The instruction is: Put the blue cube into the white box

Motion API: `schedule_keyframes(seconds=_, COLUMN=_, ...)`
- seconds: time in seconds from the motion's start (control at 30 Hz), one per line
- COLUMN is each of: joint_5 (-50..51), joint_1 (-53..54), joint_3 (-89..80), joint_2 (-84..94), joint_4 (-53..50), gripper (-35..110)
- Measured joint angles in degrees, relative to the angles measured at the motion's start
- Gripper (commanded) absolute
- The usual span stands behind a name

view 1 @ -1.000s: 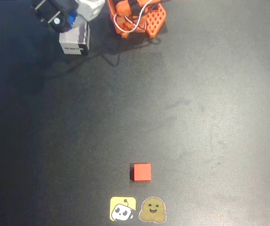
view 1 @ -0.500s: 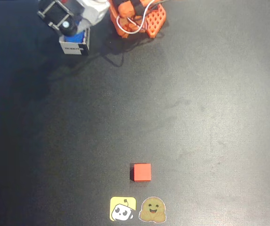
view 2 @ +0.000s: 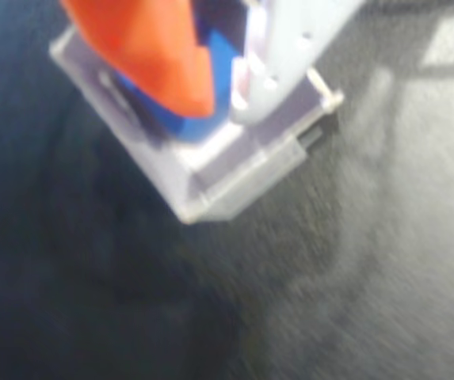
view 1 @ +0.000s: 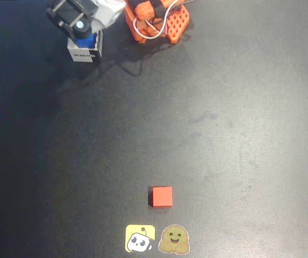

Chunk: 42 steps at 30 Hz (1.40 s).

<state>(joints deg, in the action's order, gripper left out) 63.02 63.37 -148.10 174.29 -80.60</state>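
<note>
While I watch the wrist view, I see the gripper [view 2: 225, 87] right over the white box [view 2: 211, 170], with an orange finger [view 2: 151, 47] on one side and a pale white finger [view 2: 286, 55] on the other. The blue cube [view 2: 211, 79] sits below those two fingers, and I read the pincer as closed with nothing between the fingers. The cube's lower part is down inside the box's thin walls; I cannot tell whether it touches the box floor. The picture is blurred, so finer detail is lost to me.

From the overhead view, I find the gripper [view 1: 84, 33] near the top left of the black table [view 1: 223, 134], beside the arm's orange base [view 1: 159, 21]. The blue cube [view 1: 87, 42] shows as a small blue patch just under the dark wrist parts, in the opening of the white box [view 1: 84, 54]. The box's dark printed label faces toward the lower edge of that picture.

Well apart from all this, a red-orange cube [view 1: 162, 196] rests on the table toward the bottom centre. Just below it lie two flat stickers side by side: a yellow one [view 1: 140, 238] with a white cartoon figure and a brown smiling-face one [view 1: 174, 239].
</note>
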Motion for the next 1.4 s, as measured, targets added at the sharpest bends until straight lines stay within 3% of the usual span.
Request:
schedule_keyframes(seconds=0.7, joint_5=22.7, joint_1=-51.8, joint_3=-3.4, joint_2=4.2, joint_4=8.4, gripper=0)
schedule_keyframes(seconds=1.0, joint_5=24.8, joint_1=-58.6, joint_3=-8.1, joint_2=8.6, joint_4=7.7, gripper=0)
schedule_keyframes(seconds=1.4, joint_5=26.7, joint_1=-58.6, joint_3=-21.2, joint_2=9.2, joint_4=9.5, gripper=0)
